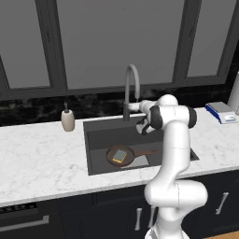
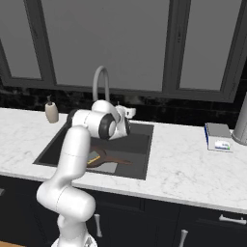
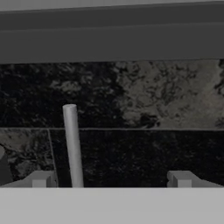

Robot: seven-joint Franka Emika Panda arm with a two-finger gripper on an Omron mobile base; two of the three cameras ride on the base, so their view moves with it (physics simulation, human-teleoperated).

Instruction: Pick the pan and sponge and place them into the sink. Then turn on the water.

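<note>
On the left of the white marble surface [image 1: 37, 158] stands a small beige soap dispenser [image 1: 68, 120], upright and just beside the left rim of the sink [image 1: 93, 140]. The sink is a dark grey basin sunk into the surface, with a pale grey square at its bottom. Inside it lies the pan [image 1: 119, 156], flat on the basin floor, its long thin handle pointing right. The sponge [image 1: 120, 155] sits in the pan, grey-green face up with yellow showing at its edges. In the right base view the pan [image 2: 99, 158] is partly hidden behind the arm, with a sliver of the sponge [image 2: 93, 158] showing.

Behind the basin rises the tall arched faucet [image 1: 130, 88]. The arm reaches over the sink's back right part, and the gripper [image 1: 134, 107] is up beside the faucet's stem, near its base. In the hand view the fingers [image 3: 41, 178] stand spread wide apart, holding nothing, with a thin pale grey rod [image 3: 72, 144] rising upright just inside the left-hand one, against the dark marbled backsplash [image 3: 166, 100]; whether rod and finger touch cannot be told.

Far to the right on the surface lies a flat blue-and-white box [image 1: 221, 112], well apart from the sink.
</note>
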